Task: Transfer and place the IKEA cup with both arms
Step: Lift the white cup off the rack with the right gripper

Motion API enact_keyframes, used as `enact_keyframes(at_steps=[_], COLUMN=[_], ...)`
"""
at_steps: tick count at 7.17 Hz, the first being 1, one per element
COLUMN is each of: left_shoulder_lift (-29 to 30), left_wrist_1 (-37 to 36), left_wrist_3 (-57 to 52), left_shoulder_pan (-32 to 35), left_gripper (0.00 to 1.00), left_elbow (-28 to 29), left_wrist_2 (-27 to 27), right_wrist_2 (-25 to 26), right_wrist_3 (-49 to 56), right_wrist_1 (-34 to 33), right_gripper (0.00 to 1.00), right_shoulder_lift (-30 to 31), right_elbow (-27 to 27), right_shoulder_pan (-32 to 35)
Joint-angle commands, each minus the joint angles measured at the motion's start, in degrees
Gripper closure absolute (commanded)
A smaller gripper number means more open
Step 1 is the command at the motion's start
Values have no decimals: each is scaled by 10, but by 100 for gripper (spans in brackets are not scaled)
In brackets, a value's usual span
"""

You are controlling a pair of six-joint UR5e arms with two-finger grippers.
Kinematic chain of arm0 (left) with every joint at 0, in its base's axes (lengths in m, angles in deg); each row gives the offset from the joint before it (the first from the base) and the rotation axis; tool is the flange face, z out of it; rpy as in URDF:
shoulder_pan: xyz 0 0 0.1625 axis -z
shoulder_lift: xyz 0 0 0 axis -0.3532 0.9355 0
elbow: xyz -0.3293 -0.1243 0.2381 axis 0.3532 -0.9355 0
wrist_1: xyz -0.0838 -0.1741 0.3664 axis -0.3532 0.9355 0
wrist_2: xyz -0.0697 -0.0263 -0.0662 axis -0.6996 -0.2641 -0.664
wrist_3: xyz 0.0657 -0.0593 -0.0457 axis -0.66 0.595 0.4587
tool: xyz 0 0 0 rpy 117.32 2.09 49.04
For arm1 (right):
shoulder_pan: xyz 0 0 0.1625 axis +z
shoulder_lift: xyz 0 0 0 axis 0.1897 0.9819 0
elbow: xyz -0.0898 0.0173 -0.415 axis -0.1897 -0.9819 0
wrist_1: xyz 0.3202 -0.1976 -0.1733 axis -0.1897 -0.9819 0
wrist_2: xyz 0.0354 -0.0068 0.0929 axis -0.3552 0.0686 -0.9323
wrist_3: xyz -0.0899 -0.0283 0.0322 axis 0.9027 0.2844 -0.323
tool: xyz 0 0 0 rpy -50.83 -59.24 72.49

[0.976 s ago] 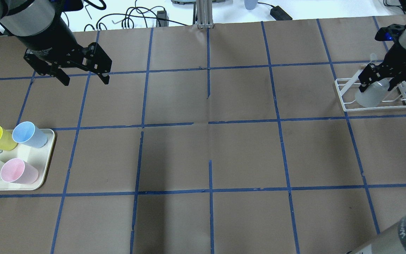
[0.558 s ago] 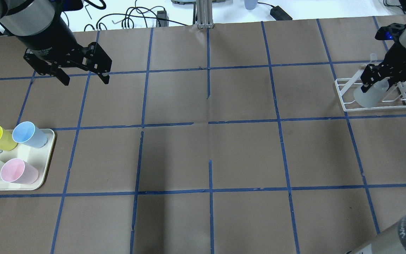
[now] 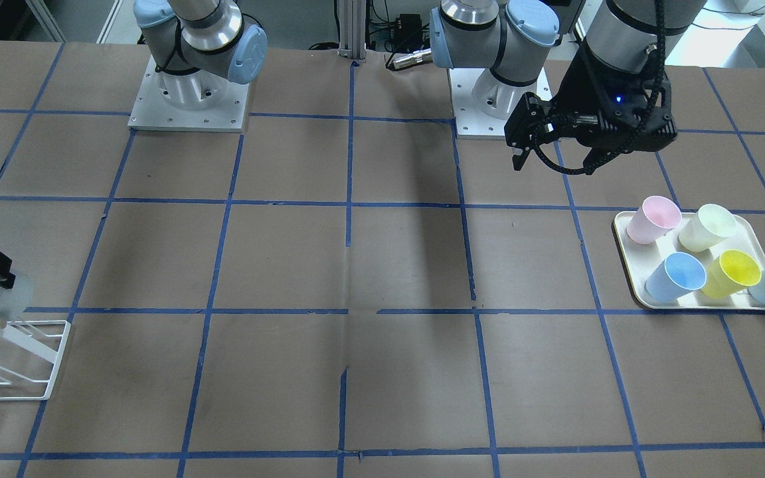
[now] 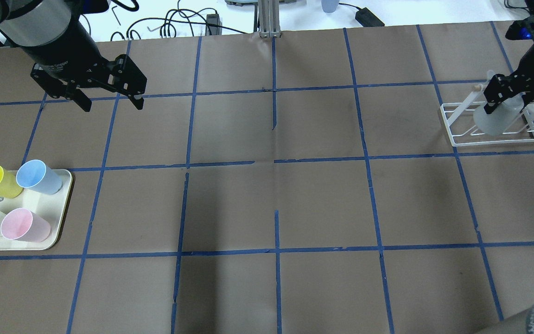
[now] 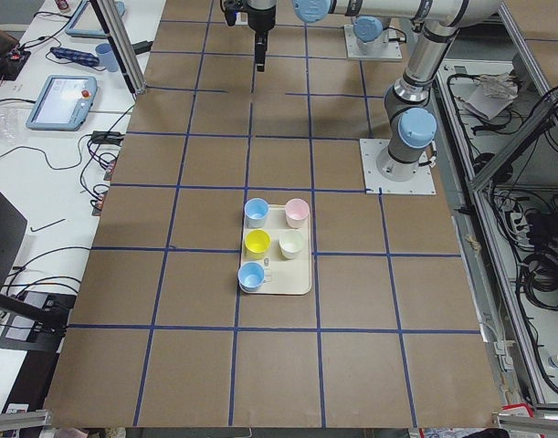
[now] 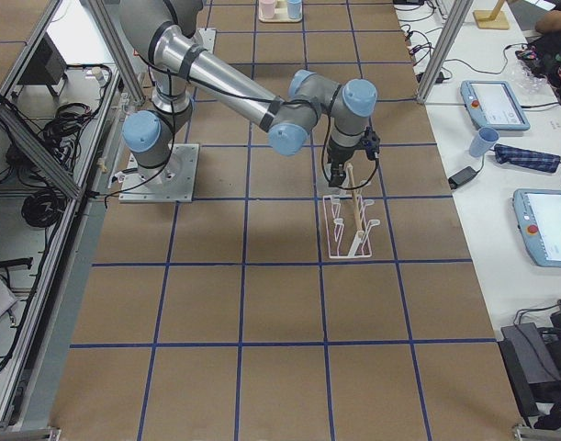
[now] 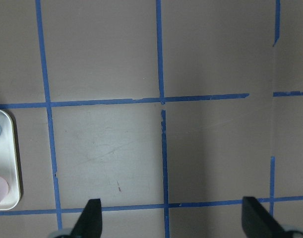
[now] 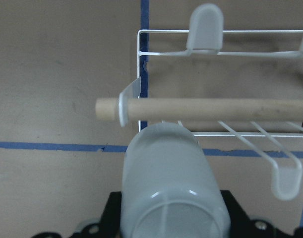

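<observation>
IKEA cup [image 4: 496, 118] is in your right gripper [image 4: 505, 103], whose jaws are closed on its grey wall; it hangs just under the fingers, over the white wire rack [image 4: 448, 125] and just short of the wooden dowel [image 8: 215, 109]; so the pick-up looks done. Your left gripper [image 4: 112, 105] hangs wide open and empty, well apart from the cup; the hand-over is not yet done, nor the placing, presumably on the tray [image 4: 60, 199] of pastel cups near that gripper.
</observation>
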State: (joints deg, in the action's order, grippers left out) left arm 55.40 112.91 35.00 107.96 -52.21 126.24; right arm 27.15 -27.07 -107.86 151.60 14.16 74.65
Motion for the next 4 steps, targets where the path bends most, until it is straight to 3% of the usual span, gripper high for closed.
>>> enact_keyframes(at_steps=[1,4], left_shoulder_lift=[0,-3], left_wrist_1=[-2,-4], left_wrist_3=[0,-4], left_shoulder_pan=[-1,-1], left_gripper=[0,0], left_elbow=[0,0], left_wrist_2=[-2,-18], right_wrist_2=[-1,0], right_wrist_3=[-5,-28], right_wrist_1=[55,122], right_gripper=[54,54], right_shoulder_lift=[70,142], right_elbow=[0,-9], right_shoulder_pan=[3,38])
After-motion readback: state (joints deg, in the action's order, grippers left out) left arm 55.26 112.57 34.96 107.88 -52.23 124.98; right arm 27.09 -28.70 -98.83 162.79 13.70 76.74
